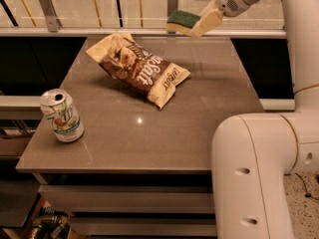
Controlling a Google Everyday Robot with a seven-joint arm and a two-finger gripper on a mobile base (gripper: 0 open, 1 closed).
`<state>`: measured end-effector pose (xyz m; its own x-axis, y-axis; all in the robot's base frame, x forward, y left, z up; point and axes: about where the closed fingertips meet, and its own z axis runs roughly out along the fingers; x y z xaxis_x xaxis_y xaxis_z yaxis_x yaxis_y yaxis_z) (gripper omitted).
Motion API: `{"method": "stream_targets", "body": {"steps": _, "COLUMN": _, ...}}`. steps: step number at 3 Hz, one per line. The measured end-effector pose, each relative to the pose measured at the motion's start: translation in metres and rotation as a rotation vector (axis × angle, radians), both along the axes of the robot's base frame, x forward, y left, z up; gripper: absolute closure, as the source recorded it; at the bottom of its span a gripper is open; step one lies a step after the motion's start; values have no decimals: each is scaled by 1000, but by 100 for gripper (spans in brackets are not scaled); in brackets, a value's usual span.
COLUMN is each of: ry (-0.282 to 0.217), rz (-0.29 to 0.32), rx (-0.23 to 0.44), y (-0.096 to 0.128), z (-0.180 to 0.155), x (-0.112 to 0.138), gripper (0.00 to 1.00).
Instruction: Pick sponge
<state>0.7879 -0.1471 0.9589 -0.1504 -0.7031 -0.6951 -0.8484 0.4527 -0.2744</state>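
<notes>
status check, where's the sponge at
Tool shut on sponge, high over far edge of table. Sponge off the surface. Bag and can below, well apart.

One chip bag (139,68) and one can (62,116) sit on the one worktop (149,138). One pincer (193,27), far right above it, grips the one sponge (181,19).
</notes>
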Motion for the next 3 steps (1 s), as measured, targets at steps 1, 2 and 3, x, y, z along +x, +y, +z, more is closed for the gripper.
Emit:
{"method": "stream_targets", "body": {"steps": 1, "ry": -30, "rz": -5, "rx": -19, "y": 4, "z": 21, "x": -4, "gripper": 100}}
{"method": "stream_targets", "body": {"steps": 2, "ry": -63, "rz": -6, "rx": -31, "y": 7, "z": 41, "x": -8, "gripper": 100}}
{"method": "stream_targets", "body": {"steps": 3, "ry": -98, "rz": -9, "rx": -50, "y": 8, "z": 60, "x": -12, "gripper": 100}}
